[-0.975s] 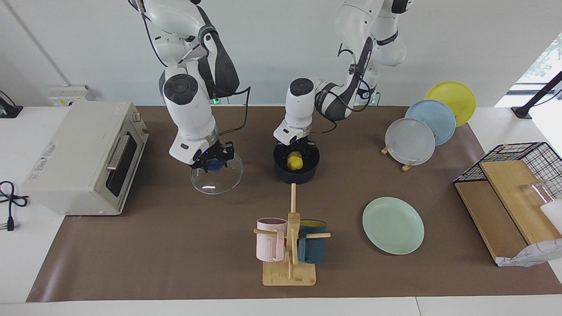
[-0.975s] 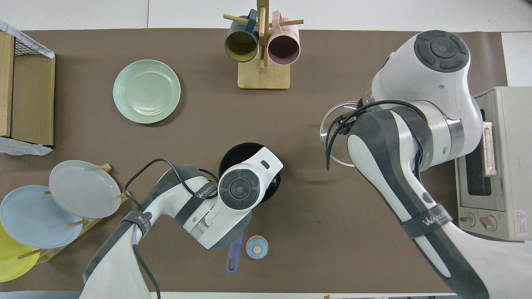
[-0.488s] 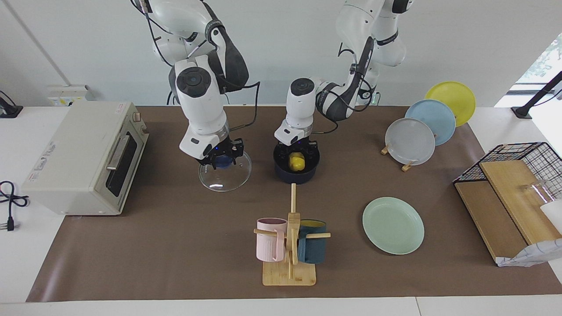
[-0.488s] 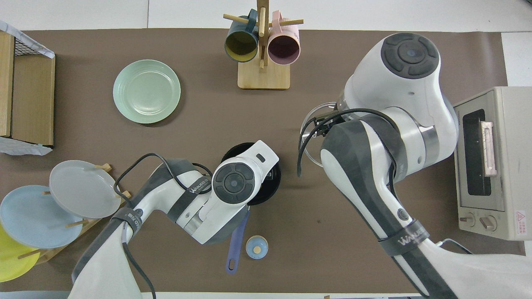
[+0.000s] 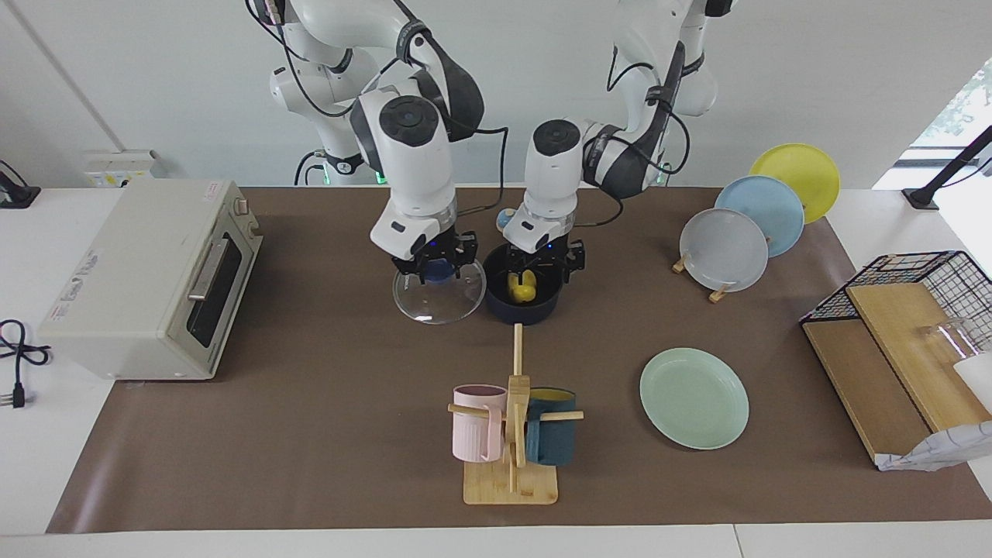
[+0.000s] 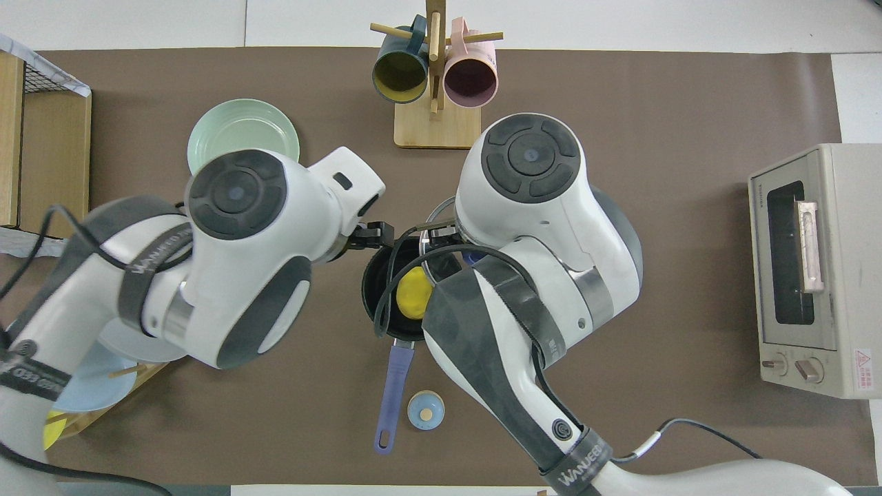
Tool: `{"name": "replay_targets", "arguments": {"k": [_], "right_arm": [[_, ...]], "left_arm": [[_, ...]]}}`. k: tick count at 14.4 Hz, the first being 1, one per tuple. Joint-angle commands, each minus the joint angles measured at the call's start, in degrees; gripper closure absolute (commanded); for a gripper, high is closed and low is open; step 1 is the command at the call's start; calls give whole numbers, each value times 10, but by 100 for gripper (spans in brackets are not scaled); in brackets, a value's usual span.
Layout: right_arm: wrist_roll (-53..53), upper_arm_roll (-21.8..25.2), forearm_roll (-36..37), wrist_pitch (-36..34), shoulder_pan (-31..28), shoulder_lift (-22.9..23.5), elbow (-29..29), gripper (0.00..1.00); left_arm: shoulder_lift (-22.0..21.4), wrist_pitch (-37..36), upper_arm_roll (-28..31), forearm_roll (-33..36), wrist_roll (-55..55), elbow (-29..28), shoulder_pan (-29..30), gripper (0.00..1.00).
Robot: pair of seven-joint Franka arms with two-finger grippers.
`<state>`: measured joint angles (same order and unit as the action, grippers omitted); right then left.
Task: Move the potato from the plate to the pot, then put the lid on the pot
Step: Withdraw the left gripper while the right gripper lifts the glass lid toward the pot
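Centre of the facing view: a yellow potato (image 5: 521, 288) lies inside the dark pot (image 5: 523, 298). The left gripper (image 5: 552, 262) hangs released just above the pot. Beside it, the right gripper (image 5: 435, 267) is clenched on the blue knob of a glass lid (image 5: 438, 294), held in the air next to the pot's rim. The green plate (image 5: 694, 397), lower right, is bare. Risk: with both grippers crowded together, the lid could strike the left gripper or the rim and settle crooked.
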<state>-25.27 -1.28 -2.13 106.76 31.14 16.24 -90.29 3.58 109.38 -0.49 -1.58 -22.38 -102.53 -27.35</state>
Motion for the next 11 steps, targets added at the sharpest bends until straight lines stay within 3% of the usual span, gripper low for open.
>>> {"name": "replay_targets", "arguments": {"k": [1, 4, 6, 11], "right_arm": [[-15, 0, -13, 10, 1, 6, 11, 100], [-67, 0, -7, 34, 45, 12, 7, 100], [-120, 1, 0, 48, 80, 35, 14, 100], [-135, 0, 5, 59, 98, 48, 6, 100]], "left_arm": [[-25, -64, -1, -34, 93, 34, 80, 0], [-26, -130, 0, -36, 186, 94, 171, 0], [-26, -144, 0, -35, 245, 101, 224, 0], [-28, -160, -1, -21, 299, 102, 280, 0]]}}
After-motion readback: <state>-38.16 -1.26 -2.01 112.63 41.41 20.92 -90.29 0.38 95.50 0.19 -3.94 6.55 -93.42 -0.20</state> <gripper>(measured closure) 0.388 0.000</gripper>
